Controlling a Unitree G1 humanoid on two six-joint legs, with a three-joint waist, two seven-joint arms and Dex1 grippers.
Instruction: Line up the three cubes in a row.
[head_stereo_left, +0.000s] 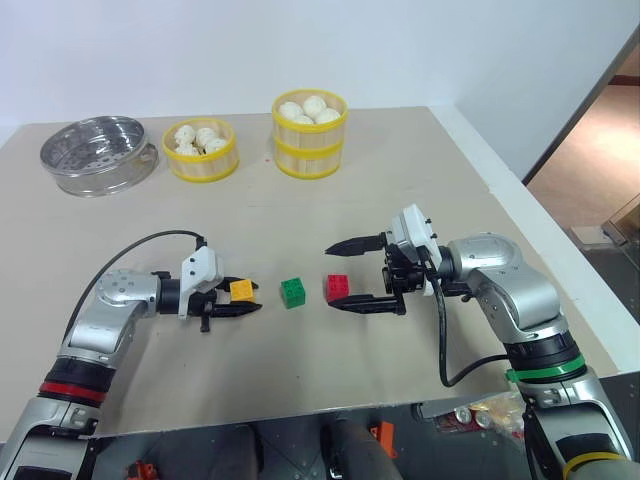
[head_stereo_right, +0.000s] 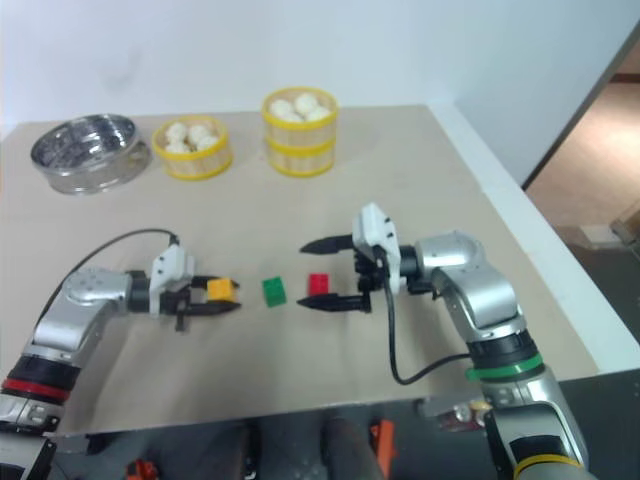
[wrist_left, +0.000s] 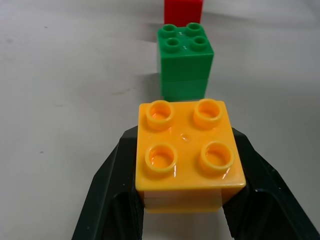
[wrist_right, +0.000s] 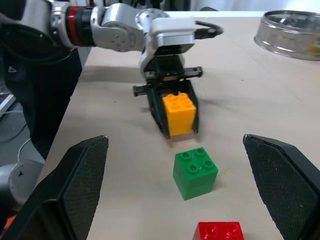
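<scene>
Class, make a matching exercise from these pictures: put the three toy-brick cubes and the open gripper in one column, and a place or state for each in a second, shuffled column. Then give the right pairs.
Column one:
1. yellow-orange cube
2. green cube
3. red cube
4. right gripper

Column two:
A. middle of the three
B. open, no cube between the fingers
C. clamped by the left gripper
D. below open fingers, not gripped

Pairs: 1-C, 2-A, 3-D, 4-B

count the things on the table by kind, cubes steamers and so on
plastic studded cubes: 3 (yellow-orange, green, red)
yellow bamboo steamers holding white buns: 2 (low, tall)
round metal steamer pan: 1
total: 6
</scene>
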